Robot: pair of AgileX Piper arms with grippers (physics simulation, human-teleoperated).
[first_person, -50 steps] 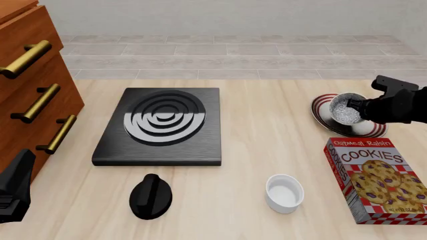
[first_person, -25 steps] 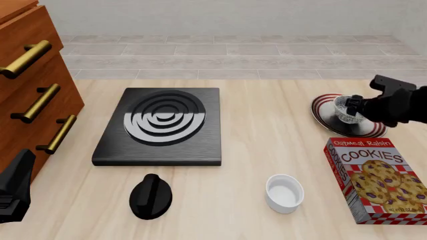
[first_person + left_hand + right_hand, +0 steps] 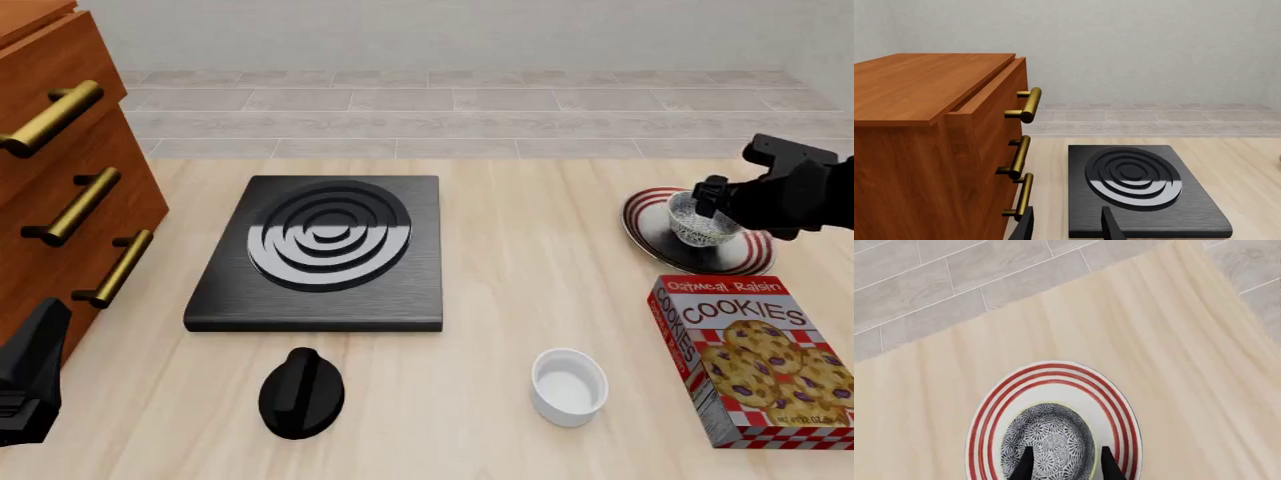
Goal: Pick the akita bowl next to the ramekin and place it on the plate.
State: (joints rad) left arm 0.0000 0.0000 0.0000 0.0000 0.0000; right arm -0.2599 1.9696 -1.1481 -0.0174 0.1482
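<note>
Front view shows the black-and-white speckled akita bowl (image 3: 698, 221) sitting upright on the round white plate with red rings (image 3: 649, 236), at the far right of the pale wooden tabletop (image 3: 534, 300). Directly over the bowl, the right gripper (image 3: 1061, 464) spreads its fingers apart above the bowl's interior, gripping nothing. Nearer than the plate stands the plain white ramekin (image 3: 569, 386). Well away from the plate, the left gripper (image 3: 1069, 226) is parted and empty.

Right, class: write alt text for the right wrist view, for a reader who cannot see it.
The akita bowl, black-and-white speckled, sits on the red-ringed plate, with the right gripper fingers spread just above the bowl. The plate rests on a pale wooden table, with grey floor tiles beyond.
</note>
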